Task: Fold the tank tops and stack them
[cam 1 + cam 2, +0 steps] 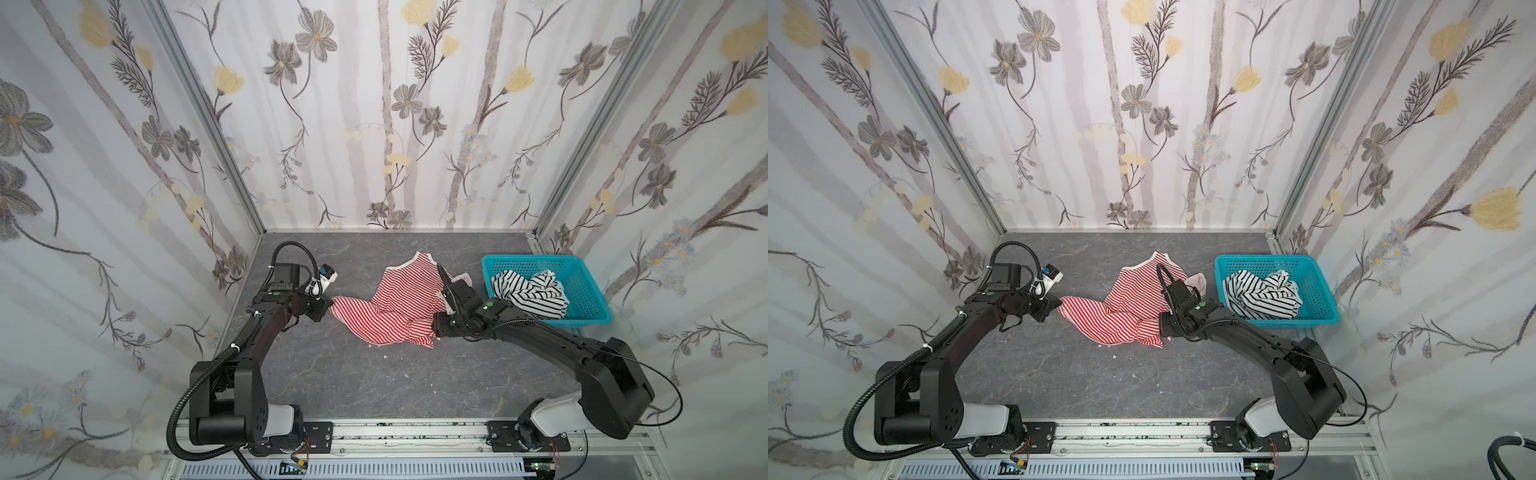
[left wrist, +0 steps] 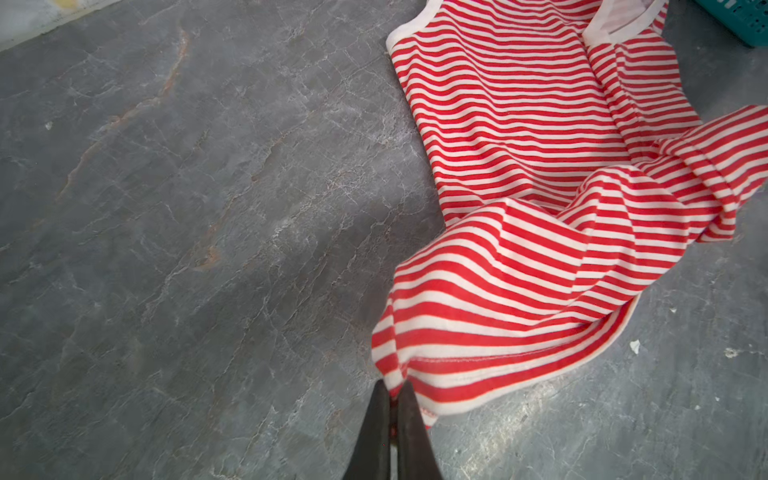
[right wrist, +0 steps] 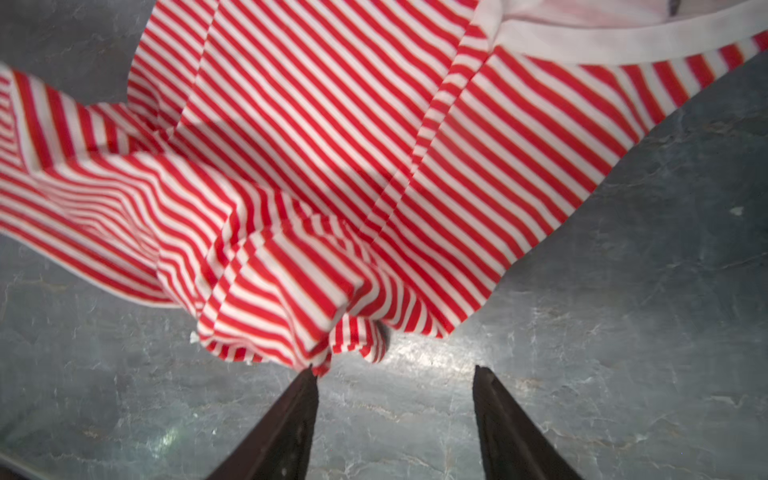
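Floral-papered walls [image 1: 104, 174] close the cell on the left, back and right, with aluminium posts in the back corners. The floor of the cell is a dark grey marbled tabletop [image 1: 332, 382].

On the left, the left gripper [image 2: 392, 392] sits low over the table with its fingers pressed together on a hem corner of the red-and-white tank top [image 1: 388, 305], pulling that corner out into a point. The top lies mid-table, rumpled. Its white-trimmed shoulder end points toward the back wall, and its lower part is folded over itself in loose ridges.

At the top's right side, the right gripper [image 3: 392, 370] hovers with its fingers spread and nothing between them. One fingertip is just at the bunched edge of the cloth.

Further right, the black-and-white tank top [image 1: 528, 291] lies crumpled in the turquoise basket [image 1: 598, 320], which stands near the right wall and back corner.

An aluminium rail [image 1: 415, 436] carrying both arm bases runs along the near edge. Open tabletop lies between the arms in front of the red top, and also behind it toward the back wall. A few small white specks [image 1: 385, 356] dot the near stretch.
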Motion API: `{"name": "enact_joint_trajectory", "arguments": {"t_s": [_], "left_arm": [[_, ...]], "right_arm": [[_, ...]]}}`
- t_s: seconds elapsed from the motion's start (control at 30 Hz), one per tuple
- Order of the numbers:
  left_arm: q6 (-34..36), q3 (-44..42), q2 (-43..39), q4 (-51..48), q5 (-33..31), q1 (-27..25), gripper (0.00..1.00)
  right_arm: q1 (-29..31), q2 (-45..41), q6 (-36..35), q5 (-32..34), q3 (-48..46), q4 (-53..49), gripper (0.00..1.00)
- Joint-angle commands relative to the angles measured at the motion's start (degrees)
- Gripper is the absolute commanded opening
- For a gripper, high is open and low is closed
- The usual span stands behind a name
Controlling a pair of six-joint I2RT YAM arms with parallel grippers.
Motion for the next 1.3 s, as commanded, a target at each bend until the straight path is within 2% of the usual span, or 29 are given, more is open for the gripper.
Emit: {"name": "enact_joint_trajectory", "arguments": {"t_s": [0.0, 0.17, 0.33, 0.63, 0.9, 0.97, 1.1, 1.13, 1.27], "left_arm": [[-0.7, -0.2, 1.0, -0.5, 2.4, 1.1, 0.0], [-1.1, 0.5, 3.1, -0.5, 4.0, 2.6, 0.0], [-0.9, 1.1, 4.6, -0.4, 4.1, 3.1, 0.0], [-0.9, 1.2, 6.1, -0.4, 4.8, 3.7, 0.0], [-1.6, 1.7, 6.1, -0.4, 5.3, 3.8, 0.0], [-1.9, 2.0, 6.4, -0.4, 5.7, 3.7, 0.0], [-3.7, 3.6, 6.7, -0.4, 6.7, 3.9, 0.0], [-4.3, 4.0, 6.6, -0.4, 6.9, 3.9, 0.0], [-7.9, 7.6, 5.4, -0.4, 7.3, 4.7, 0.0]], "right_arm": [[2.6, -2.7, 2.0, -1.3, -2.8, 4.9, 0.6], [6.0, 0.1, 2.9, 0.8, -4.3, 5.6, 0.57], [7.1, 6.6, 1.7, 4.0, -2.7, 4.4, 0.48], [7.0, 12.1, -1.1, 7.1, 0.8, 3.4, 0.51], [7.1, 17.3, -3.3, 7.5, 3.5, 4.7, 0.48], [7.1, 17.8, -3.6, 7.0, 3.7, 5.2, 0.41], [7.1, 15.7, -3.9, 4.3, 3.2, 6.2, 0.05], [7.1, 14.3, -3.9, 3.6, 3.1, 6.4, 0.0], [6.8, 4.6, -3.7, 0.1, 3.2, 6.3, 0.0]]}}
